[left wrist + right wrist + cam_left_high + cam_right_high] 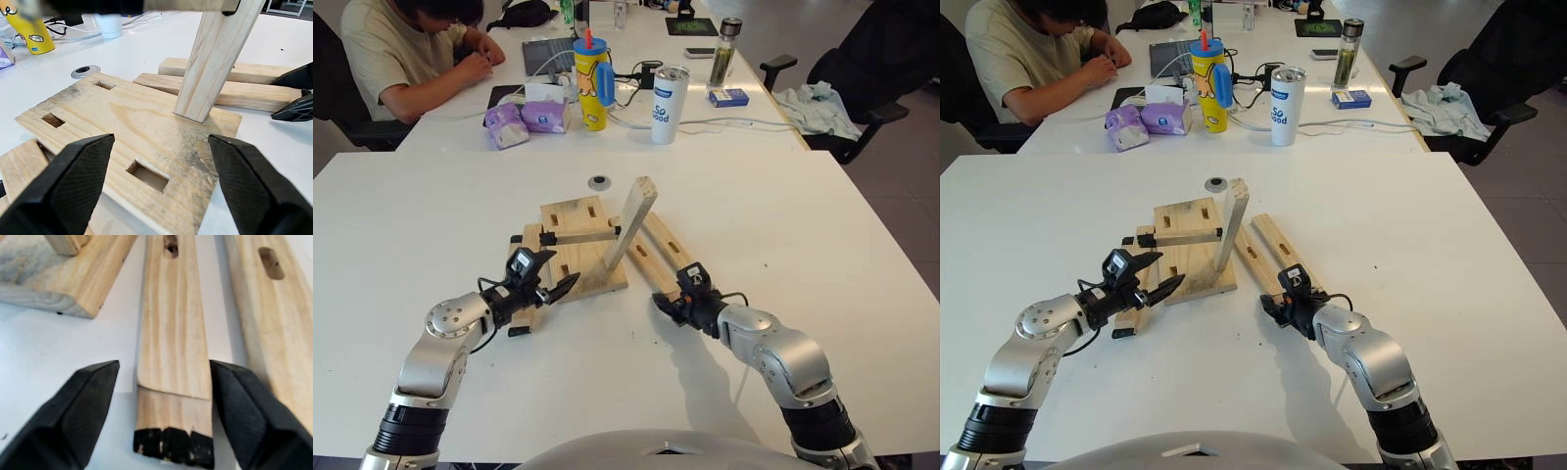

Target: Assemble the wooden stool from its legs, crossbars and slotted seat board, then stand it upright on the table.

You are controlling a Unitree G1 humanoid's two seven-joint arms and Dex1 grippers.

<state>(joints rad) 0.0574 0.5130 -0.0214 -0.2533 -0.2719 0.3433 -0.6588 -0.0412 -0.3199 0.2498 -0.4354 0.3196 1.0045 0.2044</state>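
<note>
The slotted seat board lies flat at mid-table. One leg stands in it, leaning, and a crossbar runs from that leg across the board. Two more legs lie side by side just right of the board. Another leg lies beside the board's left edge. My left gripper is open at the board's near left corner, its fingers spread over the board. My right gripper is open, straddling the near, black-tipped end of one lying leg.
A metal cable grommet sits in the table behind the board. The far table holds a yellow bottle, a white tumbler and tissue packs, with a person seated there. Bare white table lies left and right.
</note>
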